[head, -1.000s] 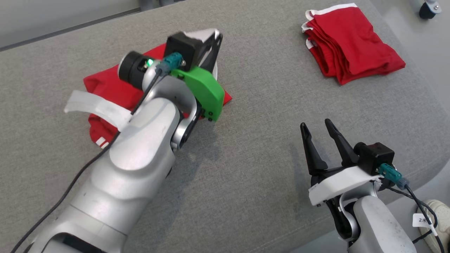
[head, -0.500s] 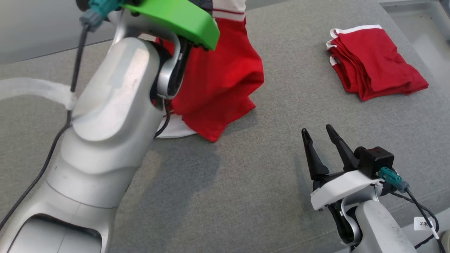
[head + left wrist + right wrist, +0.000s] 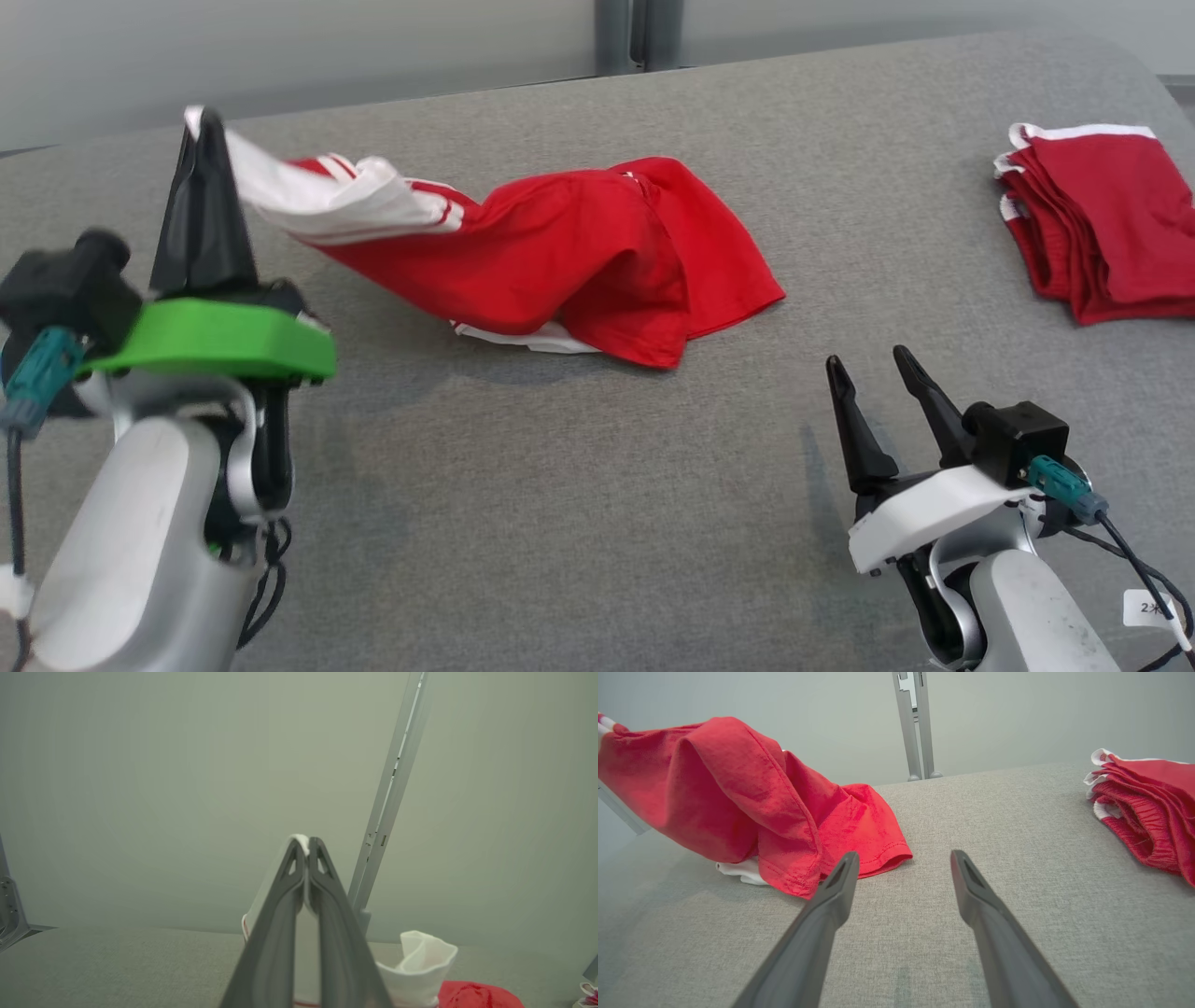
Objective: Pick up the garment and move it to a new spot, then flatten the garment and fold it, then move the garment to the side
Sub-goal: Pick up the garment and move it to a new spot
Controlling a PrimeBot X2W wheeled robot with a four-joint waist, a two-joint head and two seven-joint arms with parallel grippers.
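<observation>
The left gripper has its fingers pinched tight on the white hem of the garment, raised over the left side of the pad. From there the red body sags down to the pad's far middle, where its other end lies crumpled (a white bit pokes out beneath). The right gripper has its fingers spread wide, holding nothing, over the pad's near right part. A white tag on its cable reads "2" plus a character too small to be sure of. A folded red stack lies at the right edge.
</observation>
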